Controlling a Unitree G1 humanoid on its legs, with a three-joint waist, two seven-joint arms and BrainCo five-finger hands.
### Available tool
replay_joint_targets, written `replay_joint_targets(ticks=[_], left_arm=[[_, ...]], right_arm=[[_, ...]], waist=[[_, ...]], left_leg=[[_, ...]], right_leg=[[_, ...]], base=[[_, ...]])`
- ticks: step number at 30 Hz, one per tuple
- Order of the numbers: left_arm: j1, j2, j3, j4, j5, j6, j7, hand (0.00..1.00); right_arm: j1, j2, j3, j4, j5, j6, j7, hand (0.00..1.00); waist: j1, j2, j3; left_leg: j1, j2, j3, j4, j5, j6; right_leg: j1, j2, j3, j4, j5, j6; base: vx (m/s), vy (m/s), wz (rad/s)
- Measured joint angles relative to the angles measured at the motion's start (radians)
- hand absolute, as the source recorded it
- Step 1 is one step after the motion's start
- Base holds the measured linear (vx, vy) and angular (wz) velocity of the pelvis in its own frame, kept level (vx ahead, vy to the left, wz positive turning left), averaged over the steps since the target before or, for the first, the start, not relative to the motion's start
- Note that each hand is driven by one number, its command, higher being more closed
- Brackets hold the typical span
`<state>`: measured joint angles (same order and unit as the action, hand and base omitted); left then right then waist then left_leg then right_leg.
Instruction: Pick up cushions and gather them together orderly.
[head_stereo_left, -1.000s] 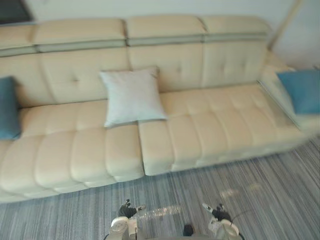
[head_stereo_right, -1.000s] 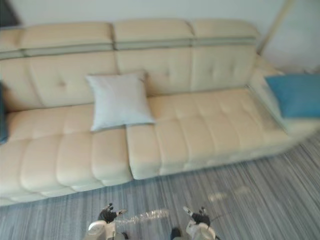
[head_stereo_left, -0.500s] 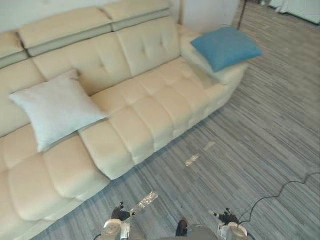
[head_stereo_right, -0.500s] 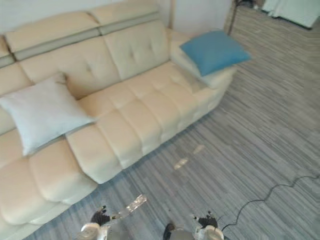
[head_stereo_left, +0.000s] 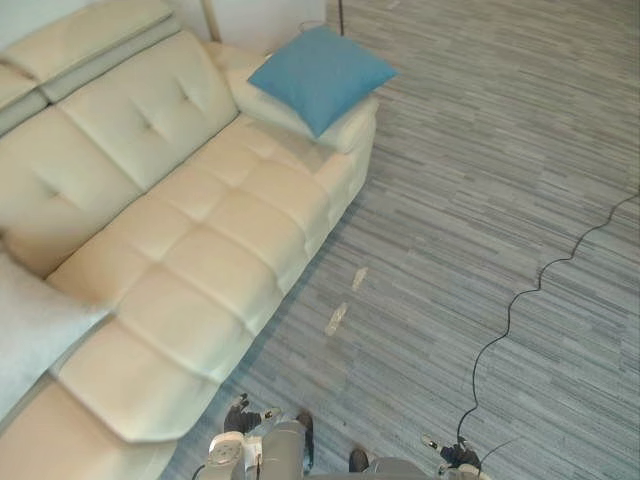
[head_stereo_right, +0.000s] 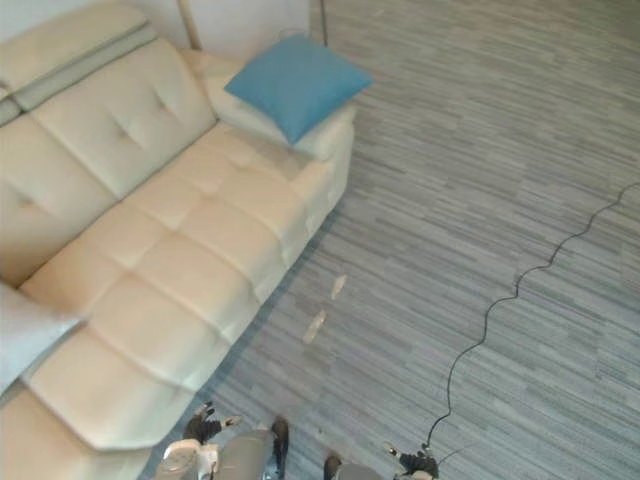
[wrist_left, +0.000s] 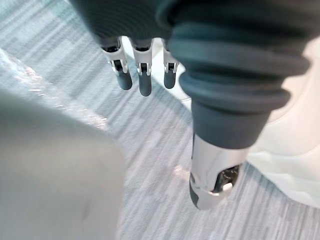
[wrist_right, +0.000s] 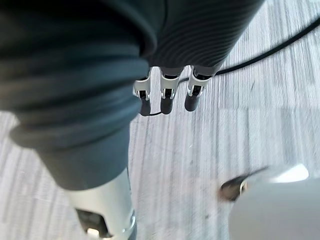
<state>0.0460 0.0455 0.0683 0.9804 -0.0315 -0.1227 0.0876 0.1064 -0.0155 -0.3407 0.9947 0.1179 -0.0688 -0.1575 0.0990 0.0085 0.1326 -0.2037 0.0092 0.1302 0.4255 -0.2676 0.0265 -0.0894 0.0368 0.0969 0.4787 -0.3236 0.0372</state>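
Grey striped carpet floor (head_stereo_left: 480, 180), with a cream tufted sofa (head_stereo_left: 200, 250) along its left. Left eye view: blue cushion (head_stereo_left: 320, 75) lies flat on the sofa's far end pad; pale cushion (head_stereo_left: 25, 330) sits on the near-left seat, well apart from it. Left hand (head_stereo_left: 245, 418) and right hand (head_stereo_left: 455, 455) hang low, well short of both. Right eye view: same layout. Left wrist view: fingers (wrist_left: 145, 82) straight, relaxed, holding nothing. Right wrist view: fingers (wrist_right: 167, 102) likewise, empty. Handling est.: cushions square, woven fabric, soft, light, compressible; pinch at a corner or clamp opposite edges w/ both hands.
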Motion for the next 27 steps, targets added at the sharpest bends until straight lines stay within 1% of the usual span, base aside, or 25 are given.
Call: replay_joint_targets(ticks=[1, 2, 3, 4, 5, 6, 7, 8, 10, 11, 12, 13, 14, 15, 16, 17, 18, 20, 21, 22, 23, 24, 25, 26, 27], left_arm=[[0.005, 0.0, -0.007, -0.001, 0.0, 0.001, 0.0, 0.0], [0.005, -0.001, -0.015, -0.005, 0.0, 0.003, -0.001, 0.0], [0.004, 0.0, -0.019, -0.006, 0.0, 0.003, -0.001, 0.0], [-0.002, -0.001, -0.034, -0.007, -0.001, 0.005, 0.001, 0.0], [-0.003, -0.007, -0.042, -0.007, -0.009, 0.006, 0.003, 0.0], [-0.003, -0.01, -0.042, -0.007, -0.011, 0.006, 0.004, 0.0], [-0.006, -0.022, -0.046, -0.007, -0.013, 0.005, 0.008, 0.0], [-0.016, -0.024, -0.05, -0.007, -0.013, 0.004, 0.008, 0.0], [-0.024, -0.021, -0.06, -0.006, -0.013, 0.003, 0.01, 0.0], [-0.025, -0.005, -0.068, 0.004, -0.013, 0.003, 0.015, 0.0], [-0.028, -0.015, -0.066, 0.018, -0.013, 0.004, 0.016, 0.0], [-0.022, -0.03, -0.066, 0.045, -0.013, 0.004, 0.015, 0.0], [-0.021, -0.036, -0.065, 0.054, -0.013, 0.004, 0.016, 0.0], [-0.021, -0.062, -0.024, 0.05, -0.012, 0.004, 0.016, 0.0], [-0.02, -0.067, -0.014, 0.05, -0.012, 0.004, 0.015, 0.0], [-0.018, -0.07, -0.007, 0.04, -0.012, 0.003, 0.013, 0.0], [-0.017, -0.066, -0.007, 0.019, -0.012, 0.001, 0.008, 0.0], [-0.016, -0.06, -0.012, -0.011, -0.012, -0.002, 0.001, 0.0], [-0.016, -0.059, -0.015, -0.017, -0.012, -0.002, -0.002, 0.0], [-0.015, -0.058, -0.023, -0.028, -0.011, -0.001, -0.004, 0.0], [-0.019, -0.058, -0.029, -0.03, -0.011, -0.002, -0.004, 0.0], [-0.021, -0.058, -0.029, -0.031, -0.01, -0.002, -0.004, 0.0], [-0.026, -0.057, -0.037, -0.032, -0.01, -0.001, -0.004, 0.0], [-0.028, -0.055, -0.056, -0.029, -0.01, -0.002, -0.003, 0.0], [-0.027, -0.056, -0.06, -0.029, -0.01, -0.002, -0.003, 0.0]], right_arm=[[0.003, 0.001, 0.0, -0.005, 0.0, -0.002, 0.002, 0.0], [0.005, 0.004, -0.001, -0.025, 0.002, -0.002, 0.004, 0.0], [0.004, 0.005, -0.002, -0.033, 0.002, -0.002, 0.004, 0.0], [-0.001, 0.003, -0.001, -0.048, 0.001, -0.004, 0.006, 0.0], [-0.002, 0.007, 0.0, -0.062, 0.001, -0.003, 0.008, 0.0], [-0.002, 0.008, 0.001, -0.064, 0.001, -0.003, 0.009, 0.0], [-0.007, 0.007, 0.005, -0.069, 0.0, -0.004, 0.012, 0.0], [-0.016, 0.005, 0.01, -0.065, 0.0, -0.004, 0.015, 0.0], [-0.035, 0.004, 0.011, -0.056, 0.0, -0.004, 0.016, 0.0], [-0.045, 0.001, 0.021, -0.016, 0.001, -0.005, 0.018, 0.0], [-0.052, -0.01, 0.021, -0.004, 0.0, -0.005, 0.02, 0.0], [-0.068, -0.029, 0.021, 0.014, -0.001, -0.004, 0.022, 0.0], [-0.068, -0.032, 0.019, 0.015, 0.0, -0.005, 0.023, 0.0], [-0.06, -0.034, -0.003, 0.008, 0.002, -0.004, 0.022, 0.0], [-0.056, -0.034, -0.001, 0.006, 0.002, -0.003, 0.022, 0.0], [-0.044, -0.029, 0.0, 0.001, 0.004, -0.002, 0.023, 0.0], [-0.041, -0.024, 0.004, 0.004, 0.005, -0.001, 0.021, 0.0], [-0.033, -0.02, 0.011, 0.004, 0.011, -0.001, 0.021, 0.0], [-0.03, -0.019, 0.011, 0.004, 0.011, -0.001, 0.021, 0.0], [-0.03, -0.016, 0.005, 0.006, 0.016, 0.0, 0.02, 0.0], [-0.028, -0.01, -0.013, 0.009, 0.025, 0.001, 0.018, 0.0], [-0.027, -0.01, -0.015, 0.01, 0.032, 0.001, 0.016, 0.0], [-0.025, -0.008, -0.023, 0.012, 0.04, 0.002, 0.012, 0.0], [-0.027, -0.006, -0.032, 0.013, 0.04, 0.002, 0.008, 0.0], [-0.028, -0.007, -0.034, 0.013, 0.04, 0.001, 0.007, 0.0]], waist=[[-0.002, 0.0, -0.008], [-0.005, -0.001, -0.01], [-0.008, -0.002, -0.01], [-0.023, -0.002, -0.01], [-0.035, 0.001, -0.008], [-0.039, 0.005, -0.007], [-0.048, 0.017, -0.006], [-0.051, 0.018, -0.008], [-0.053, 0.013, -0.01], [-0.058, -0.021, -0.022], [-0.058, -0.004, -0.025], [-0.054, 0.04, -0.032], [-0.056, 0.055, -0.031], [-0.06, 0.085, -0.022], [-0.06, 0.086, -0.021], [-0.058, 0.078, -0.012], [-0.058, 0.07, 0.0], [-0.057, 0.051, 0.009], [-0.057, 0.049, 0.008], [-0.055, 0.049, 0.009], [-0.052, 0.049, 0.009], [-0.05, 0.048, 0.01], [-0.05, 0.046, 0.011], [-0.048, 0.041, 0.01], [-0.045, 0.041, 0.009]], left_leg=[[0.025, -0.004, 0.02, 0.0, -0.021, 0.008], [0.058, -0.009, 0.035, -0.001, -0.047, 0.015], [0.072, -0.009, 0.039, -0.002, -0.054, 0.017], [0.134, -0.009, 0.043, -0.028, -0.069, 0.016], [0.203, 0.0, 0.046, -0.077, -0.071, 0.014], [0.225, 0.006, 0.049, -0.094, -0.07, 0.013], [0.291, 0.03, 0.056, -0.142, -0.07, 0.012], [0.319, 0.051, 0.062, -0.171, -0.069, 0.01], [0.332, 0.066, 0.066, -0.196, -0.066, 0.002], [0.351, 0.046, 0.039, -0.206, -0.064, -0.024], [0.356, 0.062, 0.024, -0.203, -0.067, -0.031], [0.351, 0.101, -0.016, -0.146, -0.056, -0.051], [0.34, 0.109, -0.035, -0.097, -0.052, -0.057], [0.255, 0.139, -0.069, 0.157, 0.014, -0.094], [0.226, 0.141, -0.083, 0.239, 0.051, -0.093], [0.133, 0.161, -0.115, 0.471, 0.092, -0.081], [0.063, 0.177, -0.108, 0.623, 0.083, -0.069], [-0.033, 0.184, -0.083, 0.695, 0.07, -0.045], [-0.057, 0.184, -0.078, 0.69, 0.068, -0.043], [-0.121, 0.182, -0.056, 0.631, 0.058, -0.035], [-0.153, 0.159, -0.026, 0.499, 0.04, -0.04], [-0.163, 0.149, -0.022, 0.445, 0.038, -0.037], [-0.163, 0.11, -0.006, 0.265, 0.043, -0.04], [-0.147, 0.053, -0.006, 0.018, 0.092, -0.065], [-0.139, 0.033, -0.006, -0.09, 0.127, -0.07]], right_leg=[[-0.051, -0.01, -0.015, 0.134, -0.005, 0.026], [-0.141, -0.03, -0.051, 0.329, 0.029, 0.097], [-0.166, -0.039, -0.065, 0.389, 0.033, 0.104], [-0.228, -0.079, -0.136, 0.503, 0.016, 0.06], [-0.239, -0.108, -0.198, 0.479, -0.006, 0.021], [-0.24, -0.113, -0.213, 0.456, -0.011, 0.011], [-0.247, -0.127, -0.273, 0.342, -0.018, -0.005], [-0.273, -0.129, -0.297, 0.226, -0.002, -0.005], [-0.314, -0.131, -0.304, 0.087, 0.062, -0.003], [-0.324, -0.135, -0.29, -0.055, 0.281, -0.06], [-0.324, -0.12, -0.287, -0.041, 0.266, -0.069], [-0.3, -0.078, -0.289, -0.04, 0.23, -0.091], [-0.288, -0.066, -0.291, -0.046, 0.219, -0.094], [-0.22, -0.035, -0.293, -0.064, 0.184, -0.112], [-0.201, -0.033, -0.293, -0.071, 0.177, -0.116], [-0.124, -0.022, -0.29, -0.098, 0.16, -0.128], [-0.036, -0.015, -0.29, -0.134, 0.147, -0.145], [0.055, -0.018, -0.284, -0.184, 0.112, -0.144], [0.066, -0.018, -0.283, -0.19, 0.101, -0.144], [0.101, -0.019, -0.282, -0.204, 0.077, -0.144], [0.128, -0.025, -0.278, -0.215, 0.065, -0.132], [0.137, -0.028, -0.276, -0.221, 0.061, -0.129], [0.166, -0.04, -0.274, -0.246, 0.052, -0.119], [0.198, -0.057, -0.27, -0.283, 0.045, -0.104], [0.207, -0.06, -0.264, -0.299, 0.043, -0.097]], base=[[0.43, 0.078, -0.66], [0.29, 0.048, -0.43], [0.37, 0.024, -0.33], [0.38, -0.028, -0.15], [0.38, -0.028, -0.12], [0.48, -0.084, -0.06], [0.43, -0.118, -0.07], [0.51, -0.158, -0.07], [0.41, -0.179, -0.06], [0.48, -0.23, -0.18], [0.59, -0.274, -0.44], [0.39, -0.188, -0.42], [0.59, -0.262, -0.39], [0.48, -0.209, -0.14], [0.57, -0.225, -0.12], [0.43, -0.139, -0.1], [0.42, -0.129, -0.08], [0.32, -0.098, -0.04], [0.29, -0.08, 0.02], [0.28, -0.033, 0.01], [0.3, -0.005, -0.01], [0.35, 0.048, -0.02], [0.4, 0.081, 0.0], [0.43, 0.089, -0.02], [0.45, 0.104, -0.15]])
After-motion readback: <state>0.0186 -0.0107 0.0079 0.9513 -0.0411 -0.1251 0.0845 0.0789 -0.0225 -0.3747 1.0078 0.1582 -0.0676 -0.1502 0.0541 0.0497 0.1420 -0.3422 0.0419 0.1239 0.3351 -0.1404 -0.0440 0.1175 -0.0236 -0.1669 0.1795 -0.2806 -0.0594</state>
